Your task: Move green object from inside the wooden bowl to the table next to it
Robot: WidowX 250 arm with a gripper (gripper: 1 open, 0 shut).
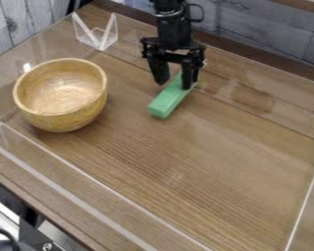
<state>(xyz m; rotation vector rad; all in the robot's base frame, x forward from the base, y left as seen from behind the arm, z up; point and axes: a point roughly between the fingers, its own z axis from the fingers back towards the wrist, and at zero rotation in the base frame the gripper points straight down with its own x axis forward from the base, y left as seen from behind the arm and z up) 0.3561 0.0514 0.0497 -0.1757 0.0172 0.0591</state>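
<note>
Green object [171, 99] — a bright bar-shaped block — lies flat on the table [212, 167], out of the wooden bowl [60, 93] and off to its right, with a stretch of bare wood grain between the two. Nearest the camera the tabletop's front edge carries a clear acrylic wall [68, 196], and the brown surface runs back from it. The bowl sits at the left, round and pale inside, with nothing in it. The block's long axis runs diagonally, its far end reaching up under the gripper [172, 71]. Black fingers [154, 67] stand spread on either side of that far end, pointing straight down — the jaws are parted, and whether they touch the block cannot be told. Left of the arm, a folded clear acrylic piece [94, 31] stands at the table's back edge.
</note>
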